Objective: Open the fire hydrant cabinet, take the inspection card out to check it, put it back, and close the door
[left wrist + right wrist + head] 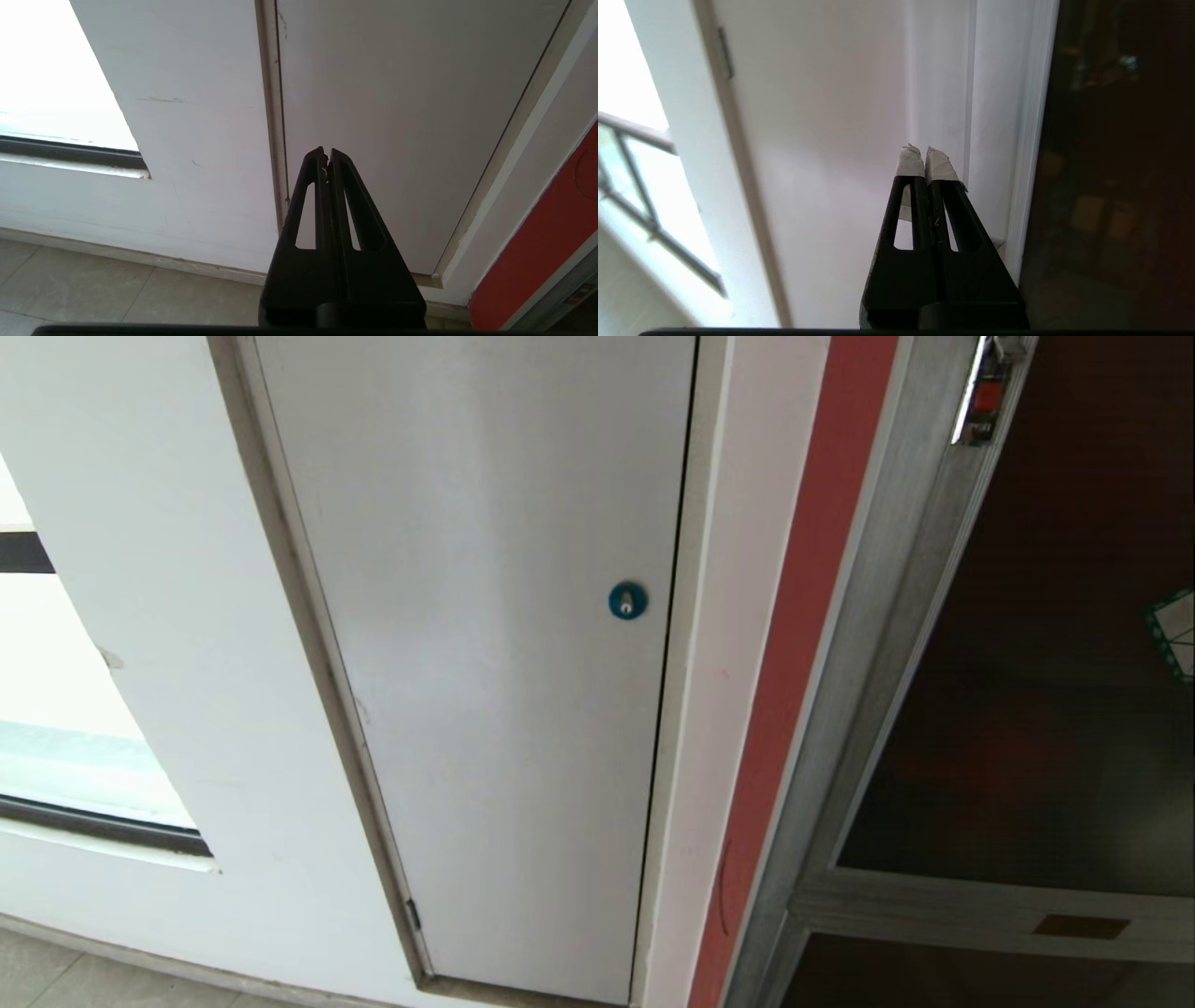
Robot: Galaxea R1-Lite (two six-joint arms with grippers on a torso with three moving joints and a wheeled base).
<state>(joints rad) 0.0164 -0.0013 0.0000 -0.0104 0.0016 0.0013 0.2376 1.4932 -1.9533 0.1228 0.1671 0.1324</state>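
Head view: neither arm showed; a plain white panel [485, 663] with a round blue lock [627, 601] filled the middle.
Fire hydrant cabinet: its brushed silver frame [868, 644] stood at the right, beside a red strip [794, 644] of wall.
Door: the dark tinted glass pane [1055, 644] sat shut in the frame, a red-marked latch [985, 397] at its left edge and a green-bordered sticker [1174, 633] at the far right.
Left gripper [326, 154]: fingers pressed together, empty, pointing at the white panel above the tiled floor [93, 284].
Right gripper [923, 151]: tape-wrapped fingertips [942, 165] closed, holding nothing, near the dark glass.
Inspection card: not visible.
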